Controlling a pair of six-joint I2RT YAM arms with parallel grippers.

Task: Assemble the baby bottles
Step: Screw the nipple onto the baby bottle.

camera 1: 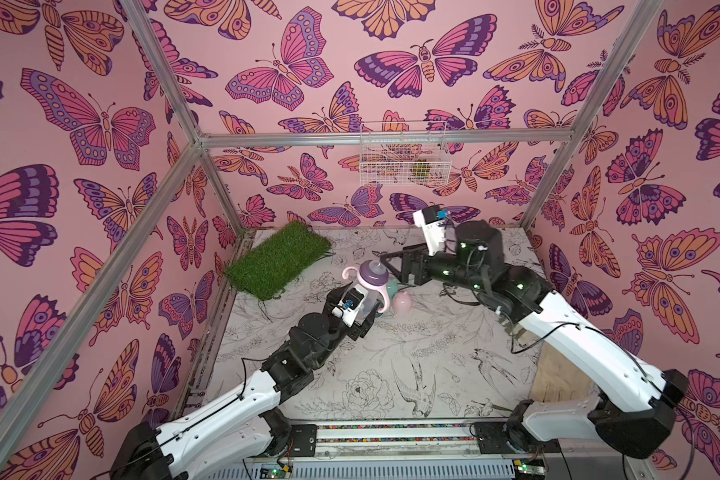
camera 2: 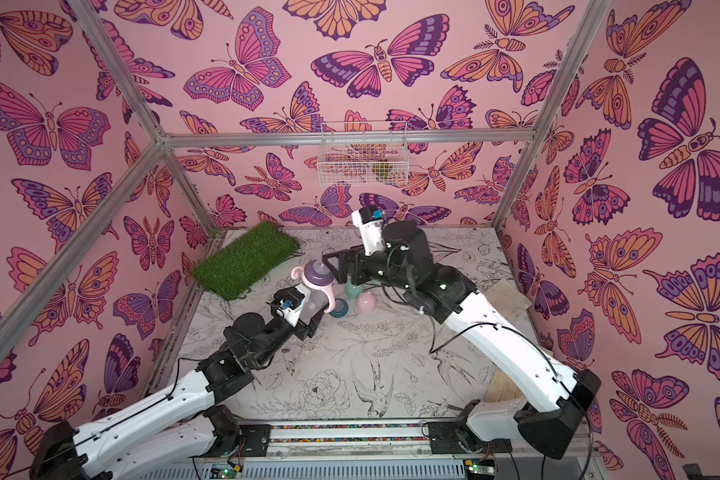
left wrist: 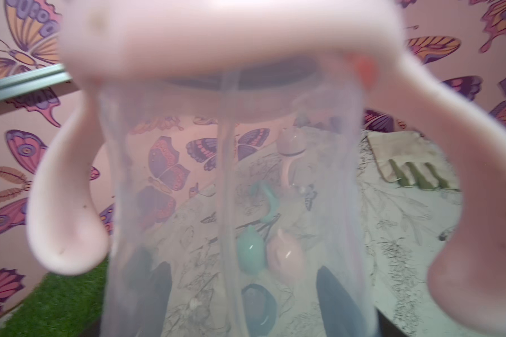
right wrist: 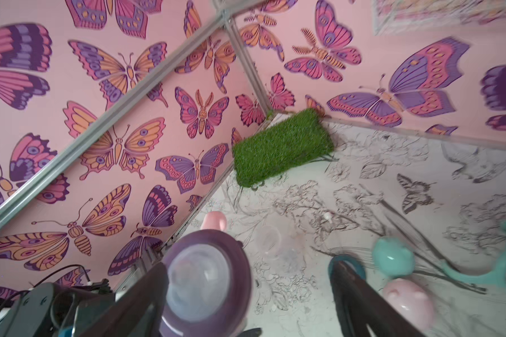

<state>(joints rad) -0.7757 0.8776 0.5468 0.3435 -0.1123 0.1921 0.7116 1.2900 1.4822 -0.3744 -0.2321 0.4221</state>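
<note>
Now, left claw (camera 1: 370, 312): clamped on the bottle (left wrist: 187, 175).
Right claw (camera 1: 387, 269): spread wide; we see the purple collar (camera 1: 371, 274) between its jaws.

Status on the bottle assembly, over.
Left gripper shut on bottle; collar, handles on. Right gripper open at collar. Teal cap, pink cap loose on table.

In left gripper (camera 1: 366, 312), above table (camera 1: 391, 357): bottle (camera 1: 371, 286). Just beside bottle's top: right gripper (camera 1: 391, 271). Below right gripper, on table: two caps (camera 1: 404, 302). Beyond left gripper: turf mat (camera 1: 279, 259).
</note>
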